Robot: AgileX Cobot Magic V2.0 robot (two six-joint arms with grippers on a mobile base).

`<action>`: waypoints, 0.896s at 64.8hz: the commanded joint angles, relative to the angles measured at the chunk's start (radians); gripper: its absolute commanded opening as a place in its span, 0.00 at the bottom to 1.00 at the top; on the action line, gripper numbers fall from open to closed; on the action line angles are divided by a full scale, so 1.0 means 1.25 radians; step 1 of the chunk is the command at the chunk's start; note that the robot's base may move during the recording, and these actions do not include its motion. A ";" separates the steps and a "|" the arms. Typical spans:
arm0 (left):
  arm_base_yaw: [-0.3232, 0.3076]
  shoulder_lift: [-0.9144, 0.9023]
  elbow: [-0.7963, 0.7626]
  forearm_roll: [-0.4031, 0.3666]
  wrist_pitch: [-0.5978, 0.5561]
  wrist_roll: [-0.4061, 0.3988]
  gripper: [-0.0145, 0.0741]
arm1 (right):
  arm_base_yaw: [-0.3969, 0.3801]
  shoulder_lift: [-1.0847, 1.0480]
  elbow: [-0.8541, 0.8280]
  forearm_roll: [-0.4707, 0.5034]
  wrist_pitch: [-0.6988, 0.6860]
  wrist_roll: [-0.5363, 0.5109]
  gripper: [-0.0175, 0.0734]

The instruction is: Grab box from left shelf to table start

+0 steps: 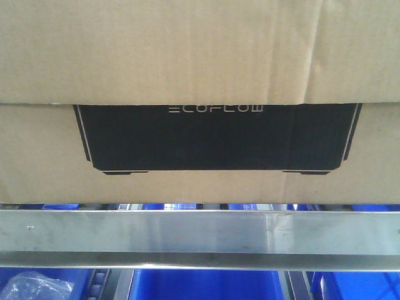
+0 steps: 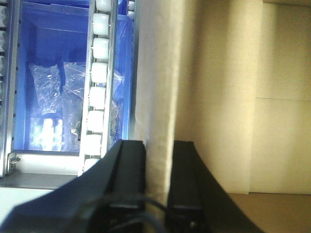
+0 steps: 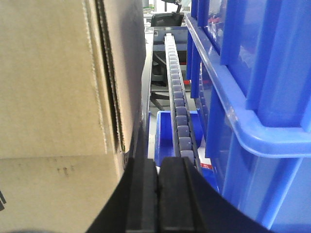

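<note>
My left gripper (image 2: 158,182) pinches a cardboard wall of the box (image 1: 187,56) between its jaws. My right gripper (image 3: 158,187) sits just beside the box's other side, jaws pressed together on nothing. The box sits just above the left shelf's (image 1: 187,231) silver rail. Its outer edges are cut off from view.

Box (image 1: 187,50): matt corrugated cardboard. Shelf rail (image 1: 200,230): brushed metal, dull sheen. Bins (image 3: 252,73) beside right claw (image 3: 158,167): glossy blue plastic.

One cardboard box (image 1: 187,56), one silver shelf rail (image 1: 200,231), two roller tracks (image 2: 99,87), at least two blue bins (image 3: 252,97).
</note>
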 commanded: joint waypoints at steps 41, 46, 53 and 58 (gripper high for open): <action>0.000 -0.025 -0.028 -0.008 -0.033 -0.005 0.05 | -0.006 -0.011 -0.014 0.003 -0.077 -0.007 0.25; -0.001 -0.025 -0.028 -0.013 -0.033 -0.005 0.05 | -0.006 -0.011 -0.014 0.003 -0.080 -0.007 0.25; -0.001 -0.025 -0.028 -0.013 -0.033 -0.005 0.05 | -0.006 -0.011 -0.014 0.003 -0.114 -0.007 0.25; -0.001 -0.025 -0.028 -0.015 -0.033 -0.005 0.05 | -0.006 -0.011 -0.014 0.003 -0.135 -0.007 0.25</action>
